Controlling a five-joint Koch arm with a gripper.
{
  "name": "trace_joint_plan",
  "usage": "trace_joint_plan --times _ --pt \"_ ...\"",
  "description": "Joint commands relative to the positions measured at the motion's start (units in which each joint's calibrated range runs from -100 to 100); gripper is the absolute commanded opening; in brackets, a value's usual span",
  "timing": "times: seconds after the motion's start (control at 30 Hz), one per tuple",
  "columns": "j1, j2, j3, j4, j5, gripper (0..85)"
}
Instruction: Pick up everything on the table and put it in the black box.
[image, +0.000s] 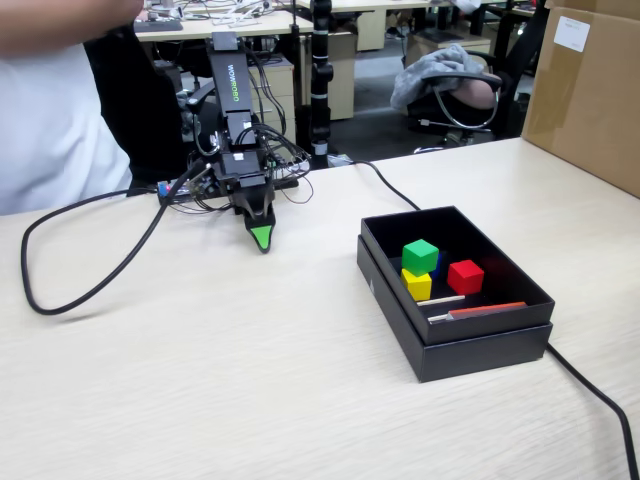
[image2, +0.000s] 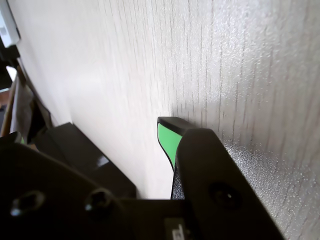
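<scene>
Gripper, fixed view: your gripper (image: 262, 240) points down at the pale wooden table (image: 200, 380), its green tip at or just above the surface; only one tip shows, so you cannot tell whether it is spread or closed, and you see nothing held in it.
Box, fixed view: the black box (image: 480, 345) sits at about 3 o'clock from the gripper, well apart from it.
Cubes, fixed view: inside the box, the green cube (image: 420, 256) rests on top of the yellow cube (image: 417, 285), a sliver of the blue cube (image: 439, 264) shows behind them, and the red cube (image: 465, 276) lies just beside them at 3 o'clock.
Cable, fixed view: a black cable (image: 80, 290) loops across the table at 9 o'clock from the gripper.
Gripper, wrist view: you see one green-faced fingertip (image2: 167, 140) close over the table (image2: 240, 75); the other jaw's tip is not clear, so its state stays unreadable, and nothing shows between the jaws.
</scene>
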Motion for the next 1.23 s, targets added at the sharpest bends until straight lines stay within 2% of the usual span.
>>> trace_joint_plan --times 0.0,0.27,1.2 --pt "1.07 0.18 -0.84 1.93 -0.20 51.9" --pt "3.22 1.22 -1.02 -4.90 -0.24 49.9" --pt "3.08 1.10 -1.02 -4.98 -0.29 49.9"
